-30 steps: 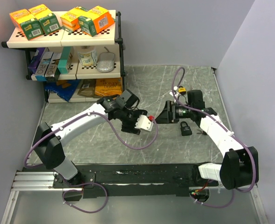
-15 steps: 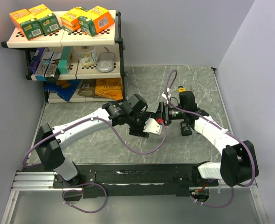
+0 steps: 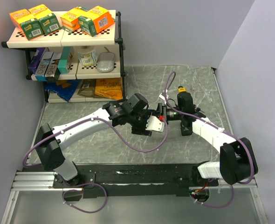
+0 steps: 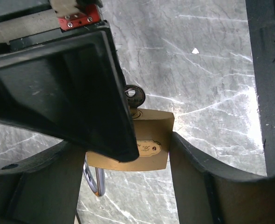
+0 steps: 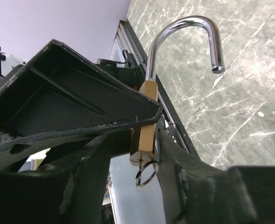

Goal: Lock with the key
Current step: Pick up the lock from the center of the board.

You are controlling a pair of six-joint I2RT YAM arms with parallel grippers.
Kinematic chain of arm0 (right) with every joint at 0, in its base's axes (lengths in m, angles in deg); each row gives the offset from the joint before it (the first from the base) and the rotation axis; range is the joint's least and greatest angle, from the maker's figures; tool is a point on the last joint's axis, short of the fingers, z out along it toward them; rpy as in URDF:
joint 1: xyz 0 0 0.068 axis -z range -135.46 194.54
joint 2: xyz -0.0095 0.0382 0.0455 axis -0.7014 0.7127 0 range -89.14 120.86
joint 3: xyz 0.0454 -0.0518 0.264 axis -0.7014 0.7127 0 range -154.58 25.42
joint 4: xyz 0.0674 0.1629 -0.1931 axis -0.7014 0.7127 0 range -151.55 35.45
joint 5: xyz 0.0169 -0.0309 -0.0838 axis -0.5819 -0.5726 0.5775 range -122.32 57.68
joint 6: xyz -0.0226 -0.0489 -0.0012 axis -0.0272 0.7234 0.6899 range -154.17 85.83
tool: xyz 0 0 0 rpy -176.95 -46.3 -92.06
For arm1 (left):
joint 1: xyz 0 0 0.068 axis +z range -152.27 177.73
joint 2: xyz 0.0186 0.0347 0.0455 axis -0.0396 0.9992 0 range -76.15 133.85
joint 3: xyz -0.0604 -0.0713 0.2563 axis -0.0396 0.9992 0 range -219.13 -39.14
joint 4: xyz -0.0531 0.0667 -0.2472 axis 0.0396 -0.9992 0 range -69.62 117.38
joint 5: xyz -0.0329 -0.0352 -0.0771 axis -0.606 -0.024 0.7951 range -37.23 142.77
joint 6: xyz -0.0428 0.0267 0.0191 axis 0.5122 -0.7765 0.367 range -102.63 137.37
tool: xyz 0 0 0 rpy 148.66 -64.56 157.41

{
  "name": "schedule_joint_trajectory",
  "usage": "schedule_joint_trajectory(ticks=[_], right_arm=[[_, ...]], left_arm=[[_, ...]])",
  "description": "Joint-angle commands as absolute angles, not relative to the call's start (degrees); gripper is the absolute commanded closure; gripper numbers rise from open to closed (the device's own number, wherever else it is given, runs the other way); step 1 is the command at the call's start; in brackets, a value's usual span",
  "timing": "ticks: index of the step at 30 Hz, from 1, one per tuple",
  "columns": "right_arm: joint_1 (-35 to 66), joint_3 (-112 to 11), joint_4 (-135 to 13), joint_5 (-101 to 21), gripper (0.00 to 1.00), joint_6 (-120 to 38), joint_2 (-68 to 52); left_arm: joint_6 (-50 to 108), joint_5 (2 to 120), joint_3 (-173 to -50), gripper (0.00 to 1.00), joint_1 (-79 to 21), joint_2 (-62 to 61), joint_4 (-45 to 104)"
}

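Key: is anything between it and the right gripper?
Nothing visible. The right gripper has a finger on each side of the padlock, right by the key in its end. The left gripper holds the padlock.

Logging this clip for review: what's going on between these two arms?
The left arm's fingers hold a brass padlock off the table, with the key in its keyhole and the shackle open. The right arm's fingers sit either side of the same padlock near the key; whether they grip yet is unclear. A black padlock lies on the table beside the right arm.
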State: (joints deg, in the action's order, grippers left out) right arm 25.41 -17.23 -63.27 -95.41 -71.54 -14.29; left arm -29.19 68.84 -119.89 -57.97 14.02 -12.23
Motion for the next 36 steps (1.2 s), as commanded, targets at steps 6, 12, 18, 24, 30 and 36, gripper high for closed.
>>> schedule_joint_trajectory(ticks=[6, 12, 18, 24, 30, 36], right_arm=[[24.7, -16.8, -68.4, -98.1, 0.91, -74.1, -13.8], [26.1, -18.8, -65.9, -99.6, 1.00, -71.1, -15.9], [29.5, -21.2, -61.8, -104.2, 1.00, -63.1, -22.2], [29.4, -25.9, -49.2, -105.6, 1.00, -46.5, -27.3], [28.1, -28.1, -44.8, -105.9, 1.00, -43.3, -29.6], [24.9, -27.6, -46.7, -103.8, 1.00, -45.8, -32.4]], left_arm=[[-27.5, 68.7, -125.2, 0.95, -58.3, 13.6, -7.2], [-23.6, 73.1, -124.3, 0.28, -56.8, 10.3, -10.4], [-17.0, 87.9, -118.7, 0.03, -46.2, -1.1, -7.8], [-19.2, 89.4, -113.1, 0.06, -43.3, -7.0, -7.3], [-22.7, 82.6, -110.7, 0.15, -46.8, -8.9, -3.6], [-29.3, 75.1, -104.0, 0.23, -54.0, -12.3, 1.5]])
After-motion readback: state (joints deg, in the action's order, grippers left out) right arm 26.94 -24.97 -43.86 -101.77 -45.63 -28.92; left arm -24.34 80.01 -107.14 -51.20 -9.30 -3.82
